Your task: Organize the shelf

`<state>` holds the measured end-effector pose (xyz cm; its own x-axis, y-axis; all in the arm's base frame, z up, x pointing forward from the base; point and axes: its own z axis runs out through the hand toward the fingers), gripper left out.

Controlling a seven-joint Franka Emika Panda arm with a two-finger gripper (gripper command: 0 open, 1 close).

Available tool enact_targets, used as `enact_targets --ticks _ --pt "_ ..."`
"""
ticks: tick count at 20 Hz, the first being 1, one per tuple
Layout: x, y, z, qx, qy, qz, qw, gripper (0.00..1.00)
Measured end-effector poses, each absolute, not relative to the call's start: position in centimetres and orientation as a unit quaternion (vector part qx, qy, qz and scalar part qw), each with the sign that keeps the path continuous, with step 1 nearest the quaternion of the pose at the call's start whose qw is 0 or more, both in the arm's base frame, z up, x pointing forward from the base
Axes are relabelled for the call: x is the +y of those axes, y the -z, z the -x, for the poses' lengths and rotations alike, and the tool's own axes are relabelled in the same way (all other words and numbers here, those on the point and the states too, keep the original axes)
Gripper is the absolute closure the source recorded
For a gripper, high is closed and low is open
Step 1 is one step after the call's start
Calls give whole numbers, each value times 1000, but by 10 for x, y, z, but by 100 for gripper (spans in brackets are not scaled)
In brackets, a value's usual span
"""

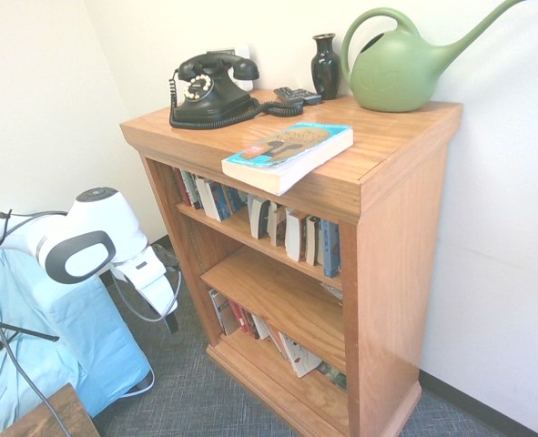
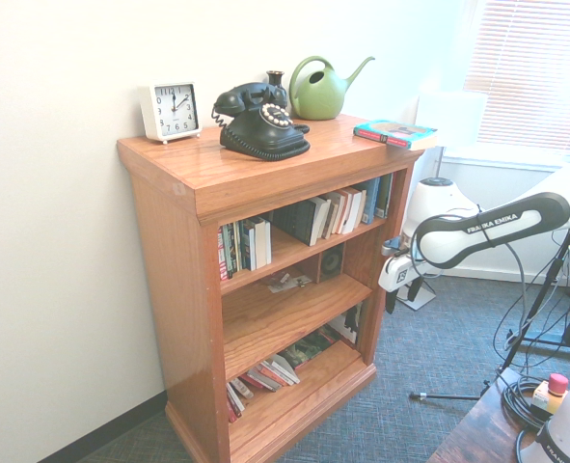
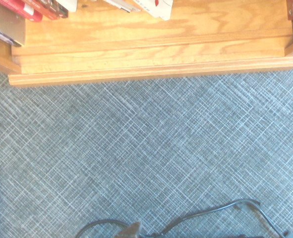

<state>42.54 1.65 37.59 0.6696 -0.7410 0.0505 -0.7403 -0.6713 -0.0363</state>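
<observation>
One readable marking shows: "FRANKA EMIKA" along the white arm point(image 2: 497, 230). The shelf point(image 2: 265, 289), warm orange-brown oak-grain with an overhanging top, three inner shelves and a plinth base, stands against the wall on grey carpet point(image 3: 146, 148). The gripper point(image 2: 396, 289) hangs in front of it, apart, pointing down, jaws spread and empty. A turquoise book point(image 1: 287, 155) overhangs the top's front edge.

White rounded arm point(image 2: 516, 217), dark grey joint bands, "FRANKA EMIKA" lettering
</observation>
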Motion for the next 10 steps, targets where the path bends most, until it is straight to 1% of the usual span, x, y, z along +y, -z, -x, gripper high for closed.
enact_targets --ticks 4,8,10 --pt "7 -377 -428 402 43 914 -2 0" --pt "-22 -380 -431 392 93 914 -39 0" --pt "-42 -385 -431 381 126 913 -70 0"
